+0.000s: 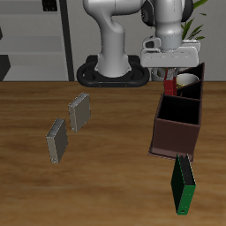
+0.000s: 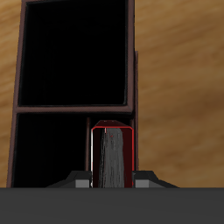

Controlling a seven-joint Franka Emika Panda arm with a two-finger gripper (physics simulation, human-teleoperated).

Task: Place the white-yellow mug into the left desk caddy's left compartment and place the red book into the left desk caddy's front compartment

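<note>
The arm (image 1: 119, 35) is built of thick, rounded white segments with a smooth, glossy finish, rising from a flat black base plate (image 1: 113, 72) with rounded corners. Darker grey bands mark the joints — one shows near the wrist. The gripper (image 1: 168, 72) has a pale grey, boxy body; its fingers (image 2: 142, 182) look grey, though they are barely visible.

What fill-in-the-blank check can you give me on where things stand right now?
1. The end effector is shut on the ____ book.
2. The white-yellow mug already sits inside the left desk ____.
3. The book standing upright near the table's front edge is ____ in colour.
4. The number of grey books on the table is ____.

Missing words: red; caddy; green; two
</note>
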